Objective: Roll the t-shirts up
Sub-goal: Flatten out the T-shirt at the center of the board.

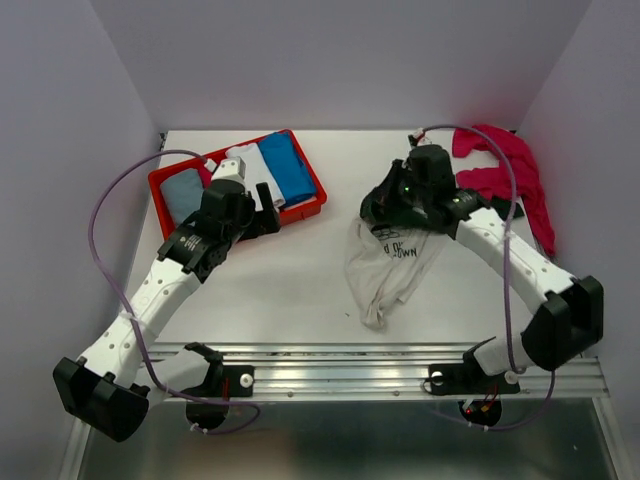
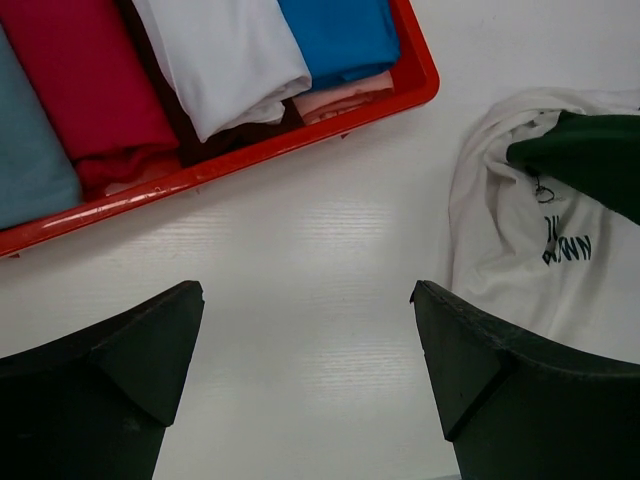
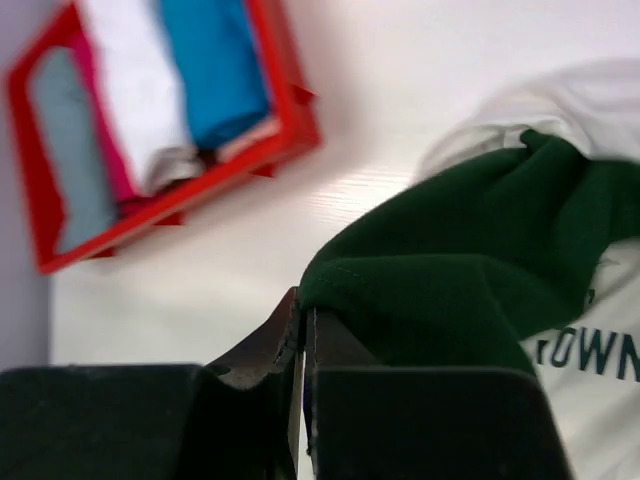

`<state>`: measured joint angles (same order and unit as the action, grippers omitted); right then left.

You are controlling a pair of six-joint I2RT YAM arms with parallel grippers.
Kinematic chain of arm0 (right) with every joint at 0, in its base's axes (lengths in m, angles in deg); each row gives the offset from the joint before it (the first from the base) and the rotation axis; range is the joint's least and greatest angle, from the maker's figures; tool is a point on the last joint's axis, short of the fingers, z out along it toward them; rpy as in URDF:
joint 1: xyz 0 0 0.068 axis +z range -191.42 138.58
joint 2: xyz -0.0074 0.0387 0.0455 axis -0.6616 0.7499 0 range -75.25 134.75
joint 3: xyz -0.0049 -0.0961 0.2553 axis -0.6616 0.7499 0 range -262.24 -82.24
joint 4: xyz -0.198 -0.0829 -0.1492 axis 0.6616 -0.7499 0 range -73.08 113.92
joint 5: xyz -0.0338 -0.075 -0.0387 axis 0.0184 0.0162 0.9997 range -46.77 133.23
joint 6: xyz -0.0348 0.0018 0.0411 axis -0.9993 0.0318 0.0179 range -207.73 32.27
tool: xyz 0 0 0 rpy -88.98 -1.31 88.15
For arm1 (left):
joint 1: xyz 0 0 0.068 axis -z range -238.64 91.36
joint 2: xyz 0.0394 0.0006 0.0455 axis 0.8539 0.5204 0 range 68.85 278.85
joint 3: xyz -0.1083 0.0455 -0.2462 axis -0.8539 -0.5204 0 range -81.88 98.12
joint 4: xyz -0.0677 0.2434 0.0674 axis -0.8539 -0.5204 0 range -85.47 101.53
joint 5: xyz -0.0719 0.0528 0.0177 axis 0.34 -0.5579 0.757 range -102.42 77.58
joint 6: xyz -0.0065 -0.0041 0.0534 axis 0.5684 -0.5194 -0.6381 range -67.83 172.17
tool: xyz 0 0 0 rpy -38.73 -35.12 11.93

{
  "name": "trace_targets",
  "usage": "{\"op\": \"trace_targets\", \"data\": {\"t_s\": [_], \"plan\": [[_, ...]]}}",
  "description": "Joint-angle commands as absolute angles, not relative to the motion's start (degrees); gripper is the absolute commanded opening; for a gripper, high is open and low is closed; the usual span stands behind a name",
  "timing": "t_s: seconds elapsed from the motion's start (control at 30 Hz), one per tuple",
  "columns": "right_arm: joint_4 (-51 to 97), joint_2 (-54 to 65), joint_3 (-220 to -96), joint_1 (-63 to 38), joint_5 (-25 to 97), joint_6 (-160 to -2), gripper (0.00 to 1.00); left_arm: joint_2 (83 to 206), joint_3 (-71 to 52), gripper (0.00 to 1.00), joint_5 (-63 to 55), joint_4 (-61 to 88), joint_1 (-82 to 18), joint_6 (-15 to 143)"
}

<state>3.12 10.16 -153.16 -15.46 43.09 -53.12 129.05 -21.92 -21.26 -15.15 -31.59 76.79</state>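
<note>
We see the right hand closed, its two fingers pressed together on a fold of the dark green sleeve of the cream-white t-shirt. This t-shirt lies crumpled on the tabletop, a little to the right of the middle, with its far end under the right hand and its near end pointing toward the arm bases. On the cream cloth there is a small dark print of letters, which we can read only in part. A pink t-shirt lies in a loose heap at the far right corner of the tabletop, apart from the cream one and behind the right arm. The left hand is wide open and holds nothing; it hangs above bare tabletop, between the red tray and the cream-white t-shirt, and touches neither. The red tray stands at the far left and holds several rolled cloths side by side: a grey-blue one, a dark pink one, a white one and a blue one. From the left wrist view, the green sleeve looks lifted a little above the cream cloth.
</note>
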Motion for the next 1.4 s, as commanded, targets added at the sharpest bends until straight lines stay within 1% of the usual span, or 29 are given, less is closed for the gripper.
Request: {"op": "trace_targets", "data": {"t_s": [0.0, 0.07, 0.17, 0.2, 0.23, 0.3, 0.37, 0.4, 0.47, 0.5, 0.53, 0.6, 0.63, 0.7, 0.73, 0.83, 0.9, 1.1, 1.3, 1.37], "plan": [[5.4, -0.4, -157.2, -16.4, 39.1, -53.4, 0.01, 127.3, -17.4, 0.98, -26.0, -15.8, -31.3, 75.9], [4.8, -3.5, -157.9, -16.4, 40.8, -53.4, 0.01, 127.4, -16.6, 0.98, -27.2, -15.9, -31.5, 75.5], [2.7, -9.5, -157.2, -16.4, 48.1, -55.2, 0.01, 127.6, -15.2, 0.98, -27.7, -16.1, -31.5, 75.1], [1.5, -10.4, -157.1, -16.4, 52.6, -55.8, 0.01, 127.6, -15.0, 0.98, -27.5, -15.9, -31.6, 75.0], [0.2, -10.8, -157.0, -16.4, 54.7, -56.8, 0.01, 127.7, -14.9, 0.98, -26.9, -15.5, -31.7, 75.0], [-4.0, -10.1, -156.5, -19.5, 57.5, -57.1, 0.01, 128.4, -14.9, 0.97, -23.9, -14.6, -31.6, 74.5], [-5.6, -10.2, -154.4, -22.8, 57.5, -56.7, 0.01, 129.7, -15.4, 0.95, -19.6, -14.1, -31.6, 74.9], [-5.6, -10.6, -153.4, -23.3, 57.4, -56.4, 0.01, 130.2, -16.0, 0.93, -17.6, -13.0, -31.2, 75.4], [-5.6, -11.7, -152.3, -23.3, 57.6, -56.3, 0.01, 131.5, -17.8, 0.90, -14.0, -11.6, -28.8, 76.8], [-5.6, -11.9, -152.0, -23.3, 57.3, -56.1, 0.01, 131.9, -18.6, 0.89, -13.6, -10.5, -27.1, 77.5], [-5.6, -12.0, -151.9, -23.3, 57.4, -56.1, 0.01, 132.8, -19.4, 0.88, -13.9, -8.4, -22.8, 79.5], [-6.1, -11.9, -152.5, -23.3, 58.2, -56.2, 0.01, 134.2, -21.5, 0.88, -14.7, -5.7, -18.4, 82.4], [-6.6, -11.8, -152.8, -23.3, 58.5, -56.2, 0.01, 136.1, -22.4, 0.87, -15.2, -5.2, -14.6, 83.5], [-6.8, -11.8, -153.3, -23.3, 59.4, -56.3, 0.01, 138.2, -23.2, 0.87, -15.5, -4.6, -12.0, 85.6], [-7.0, -11.9, -153.9, -23.3, 59.8, -56.6, 0.01, 140.4, -24.6, 0.86, -13.8, -2.6, -10.9, 86.4], [-7.7, -11.6, -154.7, -23.8, 60.7, -57.1, 0.01, 144.7, -26.2, 0.86, -13.7, 1.0, -6.0, 88.5], [-8.0, -11.7, -155.0, -23.8, 60.6, -57.0, 0.01, 149.4, -26.9, 0.86, -14.1, 3.1, -3.5, 92.2], [-7.9, -12.5, -154.9, -23.8, 58.1, -56.4, 0.01, 158.5, -25.5, 0.87, -20.3, 8.0, 1.4, 98.9], [-8.0, -12.7, -154.7, -23.8, 56.9, -56.4, 0.01, 168.2, -22.2, 0.86, -19.8, 9.8, 3.0, 99.2], [-8.0, -12.8, -154.3, -23.8, 56.4, -56.2, 0.01, 170.9, -21.3, 0.82, -19.4, 9.7, 3.1, 99.4]]}}
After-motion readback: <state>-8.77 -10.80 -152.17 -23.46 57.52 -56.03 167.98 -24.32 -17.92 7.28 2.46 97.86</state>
